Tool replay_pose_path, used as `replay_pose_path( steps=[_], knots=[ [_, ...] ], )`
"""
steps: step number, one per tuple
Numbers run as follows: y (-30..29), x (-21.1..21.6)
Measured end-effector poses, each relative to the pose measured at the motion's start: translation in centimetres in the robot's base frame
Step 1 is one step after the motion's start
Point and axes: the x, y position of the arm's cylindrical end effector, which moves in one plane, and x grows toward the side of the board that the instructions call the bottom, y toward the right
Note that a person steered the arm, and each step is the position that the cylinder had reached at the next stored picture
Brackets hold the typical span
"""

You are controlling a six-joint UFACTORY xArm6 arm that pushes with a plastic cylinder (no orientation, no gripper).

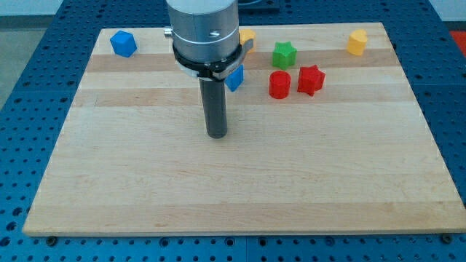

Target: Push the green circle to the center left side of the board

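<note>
My tip (217, 135) rests on the wooden board (233, 189) near its middle, slightly left of centre. No green circle shows; the arm's body covers part of the board's top middle. The only green block I see is a green star (284, 54), up and to the right of my tip and apart from it. A blue block (234, 78) sits just above and right of the rod, partly hidden by the arm.
A blue block (123, 44) lies at the top left corner. A yellow block (248, 36) peeks out beside the arm. A red cylinder (279, 84) and a red star (310, 79) sit side by side below the green star. A yellow block (357, 42) lies at the top right.
</note>
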Motion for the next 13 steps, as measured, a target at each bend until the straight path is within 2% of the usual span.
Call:
replay_pose_path(
  steps=[3,5,7,10,13],
  knots=[
    [-0.2,-2.2],
    [2.3,-2.2],
    [3.6,-5.1],
    [-6.1,-5.3],
    [-6.9,-7.8]
  ],
)
